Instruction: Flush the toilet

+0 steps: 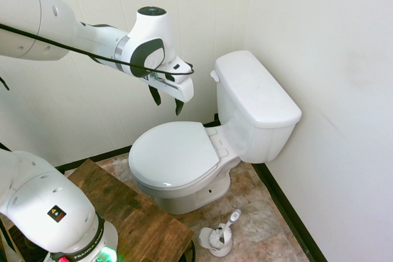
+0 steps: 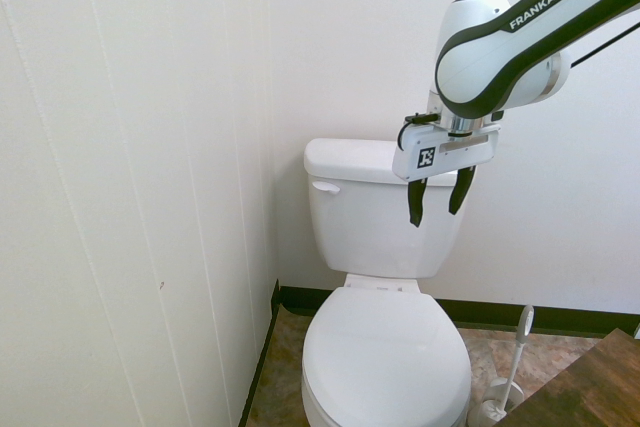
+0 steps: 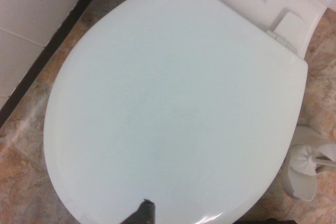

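- In the first exterior view, I see the toilet [image 1: 175, 154] between 4 and 5 o'clock from my hand [image 1: 168, 107], standing in the corner with its lid down.
- My hand is well open, its fingers spread and nothing between them; it hangs clear of the toilet.
- The lever [image 2: 325, 187] is on the tank front, at about 10 o'clock from my hand in the second exterior view.
- I judge the flush undone: nothing touches the lever, and it looks at rest.
- Left for me: reach the lever, press it down, let go and back off.
- The brush [image 1: 232, 218] stands at 5 o'clock from the seat lid [image 1: 174, 151] in the first exterior view, no part of this job.
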`<state>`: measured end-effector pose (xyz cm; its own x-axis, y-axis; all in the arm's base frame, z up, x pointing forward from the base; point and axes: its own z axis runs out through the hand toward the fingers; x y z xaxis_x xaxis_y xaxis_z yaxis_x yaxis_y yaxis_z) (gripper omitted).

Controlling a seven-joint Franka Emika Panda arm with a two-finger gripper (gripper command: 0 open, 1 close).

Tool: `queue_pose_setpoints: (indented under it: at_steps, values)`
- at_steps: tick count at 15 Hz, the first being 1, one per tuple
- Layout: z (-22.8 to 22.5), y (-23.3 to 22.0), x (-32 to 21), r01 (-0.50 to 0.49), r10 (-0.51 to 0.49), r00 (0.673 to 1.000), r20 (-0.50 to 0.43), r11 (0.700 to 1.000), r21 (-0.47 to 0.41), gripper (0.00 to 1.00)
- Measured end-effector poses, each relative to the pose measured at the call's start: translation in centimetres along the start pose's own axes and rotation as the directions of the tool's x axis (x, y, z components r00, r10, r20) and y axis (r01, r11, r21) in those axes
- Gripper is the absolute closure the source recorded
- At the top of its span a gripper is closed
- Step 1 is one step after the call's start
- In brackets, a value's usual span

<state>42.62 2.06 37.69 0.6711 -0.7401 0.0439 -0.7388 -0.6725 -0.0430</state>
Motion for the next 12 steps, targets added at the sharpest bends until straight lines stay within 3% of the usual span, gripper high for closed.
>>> queue_pose_setpoints:
  at_steps: [6, 12]
  values:
    - [0.3, -0.9, 0.2, -0.018, 0.018, 1.0, 0.002, 1.0, 0.01, 0.0]
    - [0.5, -7.1, 0.1, -0.082, 0.086, 0.995, -0.055, 0.995, 0.063, 0.0]
